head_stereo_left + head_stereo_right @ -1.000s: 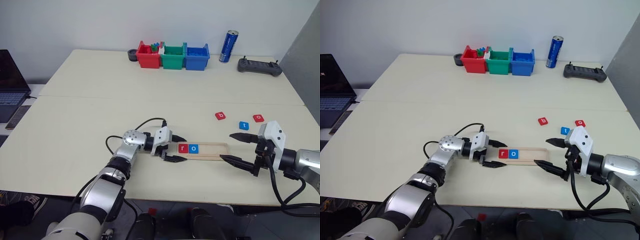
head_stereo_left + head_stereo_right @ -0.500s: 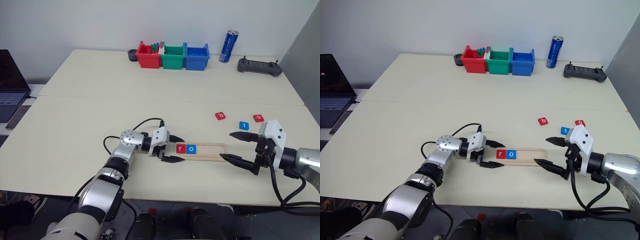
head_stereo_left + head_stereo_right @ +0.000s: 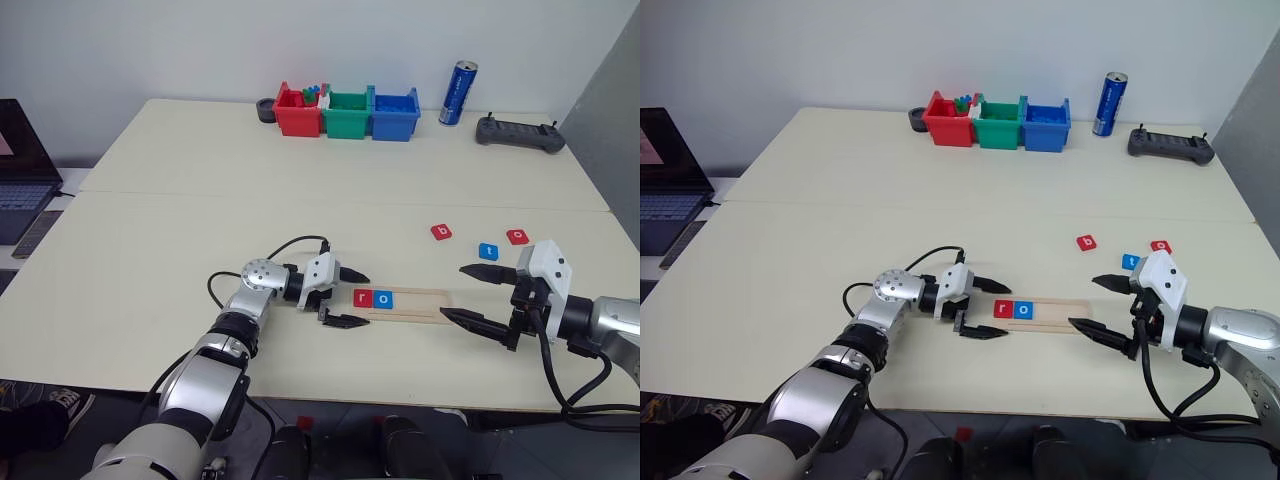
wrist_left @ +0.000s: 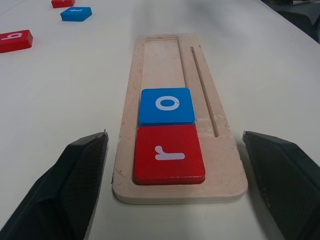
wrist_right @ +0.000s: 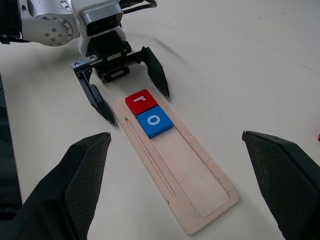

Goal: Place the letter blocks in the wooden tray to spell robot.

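both the left gripper (image 3: 345, 298) and right gripper (image 3: 470, 294) stand spread, holding nothing; the wooden tray (image 4: 165, 60) holds r and o, its far end partly cut off by the right gripper in the eye views.

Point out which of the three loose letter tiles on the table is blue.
The t tile, lying between the red b tile and the red o tile. It alone of those three is blue; the other two are red.
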